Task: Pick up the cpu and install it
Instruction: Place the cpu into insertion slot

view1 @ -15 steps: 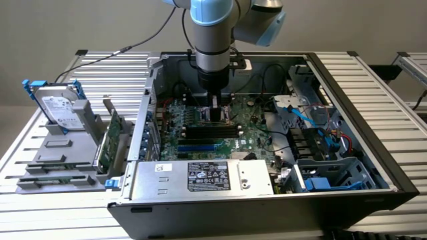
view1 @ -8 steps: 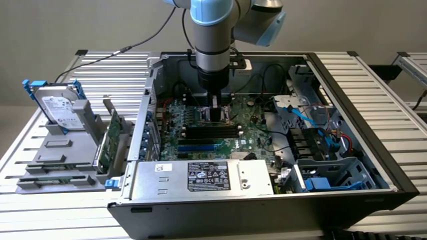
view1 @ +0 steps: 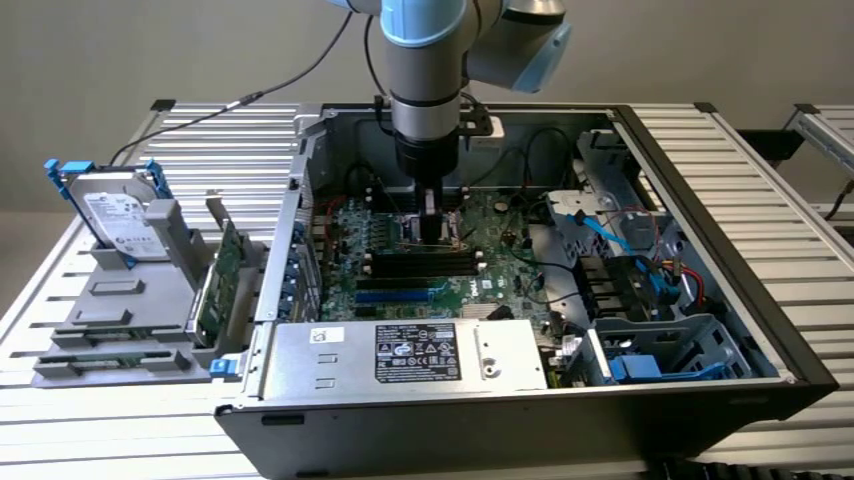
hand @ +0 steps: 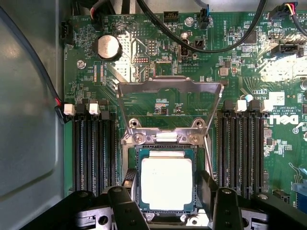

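Sitting in its socket (hand: 165,151), the cpu (hand: 167,183) lies between the gripper's (hand: 166,187) parted fingers (hand: 125,205).

- You have soft, even light over the computer case (view1: 534,440); shadows inside it are faint.
- Glare bleaches the cpu (hand: 166,183) top and motherboard (hand: 283,67) patches beyond it.

Probably a robotics lab: opened computer case (view1: 534,432) on slatted aluminium bench (view1: 754,175) (robot arm (view1: 427,70) overhead).

One cpu (hand: 166,183), one coin battery (hand: 108,47), one hard drive (view1: 118,215), and two banks of memory slots (hand: 93,148), seemingly four apiece.
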Motion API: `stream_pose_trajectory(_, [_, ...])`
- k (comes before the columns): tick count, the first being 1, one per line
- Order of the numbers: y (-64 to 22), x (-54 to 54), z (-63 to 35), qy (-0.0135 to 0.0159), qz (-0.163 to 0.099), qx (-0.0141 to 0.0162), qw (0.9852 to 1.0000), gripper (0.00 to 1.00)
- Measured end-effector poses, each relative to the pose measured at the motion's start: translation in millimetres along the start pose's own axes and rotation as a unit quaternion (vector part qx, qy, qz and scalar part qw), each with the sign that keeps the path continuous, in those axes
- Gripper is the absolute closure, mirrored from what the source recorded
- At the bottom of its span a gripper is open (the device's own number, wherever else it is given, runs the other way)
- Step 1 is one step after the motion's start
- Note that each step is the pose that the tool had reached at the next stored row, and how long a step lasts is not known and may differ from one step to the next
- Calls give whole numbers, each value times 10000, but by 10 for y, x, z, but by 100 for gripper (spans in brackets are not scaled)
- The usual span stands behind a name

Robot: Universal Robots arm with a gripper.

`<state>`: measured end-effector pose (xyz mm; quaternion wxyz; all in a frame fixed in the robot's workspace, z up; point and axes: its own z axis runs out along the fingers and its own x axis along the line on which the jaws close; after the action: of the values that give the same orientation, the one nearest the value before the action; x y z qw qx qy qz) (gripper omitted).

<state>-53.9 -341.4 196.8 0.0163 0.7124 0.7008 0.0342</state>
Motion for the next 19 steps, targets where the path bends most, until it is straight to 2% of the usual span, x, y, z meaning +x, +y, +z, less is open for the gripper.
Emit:
stream_pose_trajectory(6, [3, 2, -42, -21, -1, 0, 10000, 38])
stream_pose_trajectory(19, [9, 6, -134, -28, -2, 0, 10000, 38])
